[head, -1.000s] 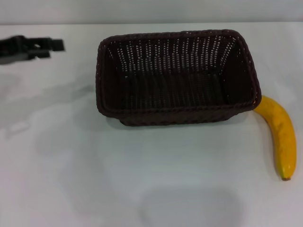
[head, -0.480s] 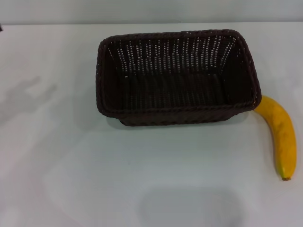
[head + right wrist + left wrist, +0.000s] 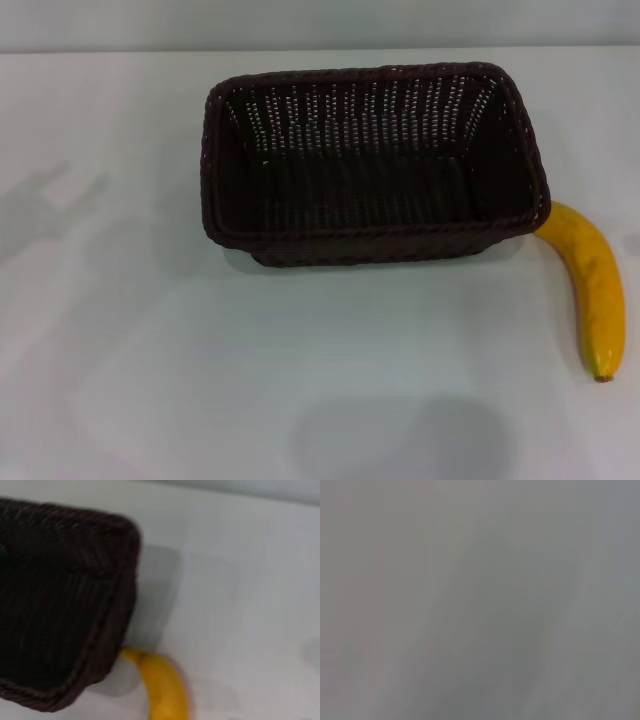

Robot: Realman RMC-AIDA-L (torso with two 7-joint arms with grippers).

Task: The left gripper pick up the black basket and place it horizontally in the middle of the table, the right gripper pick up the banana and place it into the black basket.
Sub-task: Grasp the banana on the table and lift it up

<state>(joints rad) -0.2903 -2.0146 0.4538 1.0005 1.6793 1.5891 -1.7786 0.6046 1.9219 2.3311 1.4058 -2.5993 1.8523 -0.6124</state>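
White and smooth, the counter fills nearly the whole head view, with only a thin grey band of wall along the far edge. Soft grey shadows lie on it at the robot's left and near the front edge. No printing, label or brand mark shows on anything here.

The black basket comes next in size: a dark woven wicker tub with rounded corners and a braided rim, standing upright on the counter with its long side running across the view, a little toward the far half of the surface. Light shows through the openwork of its far wall, and nothing lies inside it. The right wrist view catches the right end of the basket and its shadow on the white surface.

The banana lies flat on the counter at the robot's right, outside the basket. Its upper end touches or slips just under the basket's near right corner, and its body curves toward the front edge, ending in a small dark tip. In the right wrist view the banana shows the same contact, one end tucked against the basket's lower corner.

The left gripper's fingers are apart. The right gripper does not appear in any view, so whether its fingers are apart or together cannot be told. The left wrist view holds only a blank grey field.
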